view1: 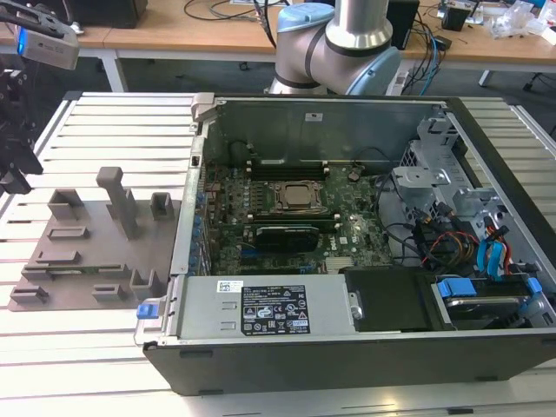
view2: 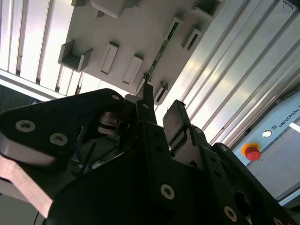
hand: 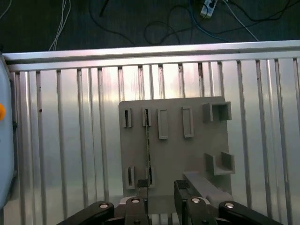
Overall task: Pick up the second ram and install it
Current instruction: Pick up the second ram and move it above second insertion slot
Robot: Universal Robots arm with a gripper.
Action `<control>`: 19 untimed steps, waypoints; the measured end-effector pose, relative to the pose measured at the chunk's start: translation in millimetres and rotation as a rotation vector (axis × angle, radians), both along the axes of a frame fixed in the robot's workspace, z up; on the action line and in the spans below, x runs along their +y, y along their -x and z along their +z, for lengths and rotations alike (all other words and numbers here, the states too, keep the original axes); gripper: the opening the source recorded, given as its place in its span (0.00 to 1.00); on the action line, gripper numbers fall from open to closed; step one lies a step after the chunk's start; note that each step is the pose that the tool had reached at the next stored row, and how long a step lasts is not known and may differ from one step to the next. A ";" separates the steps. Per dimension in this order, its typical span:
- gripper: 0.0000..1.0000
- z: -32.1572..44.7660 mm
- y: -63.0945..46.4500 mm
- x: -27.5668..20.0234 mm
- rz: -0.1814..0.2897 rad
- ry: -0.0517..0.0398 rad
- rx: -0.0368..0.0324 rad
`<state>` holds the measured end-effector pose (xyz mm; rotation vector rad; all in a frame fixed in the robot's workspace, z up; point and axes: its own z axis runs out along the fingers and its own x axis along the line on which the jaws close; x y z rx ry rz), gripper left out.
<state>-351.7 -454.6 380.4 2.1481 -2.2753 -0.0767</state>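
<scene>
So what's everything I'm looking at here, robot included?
computer case: one, dark grey, opened, on the table.
motherboard: one, green, inside the case.
CPU socket: one, metal-framed, on the motherboard.
tray: one, grey, beside the case, on the exterior view's left.
second ram: one, green, standing on edge in the tray's slots.
slatted table: one, silver, under everything.
arm: one, silver and blue, behind the case.
gripper: one, black, open, high above the table.
</scene>
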 end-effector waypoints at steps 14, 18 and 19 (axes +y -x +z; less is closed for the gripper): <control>0.36 -10.0 0.0 0.0 0.000 -0.0001 0.0000; 0.36 -16.5 0.0 0.0 0.000 0.0000 0.0000; 0.36 -18.0 0.0 0.0 0.000 -0.0001 0.0000</control>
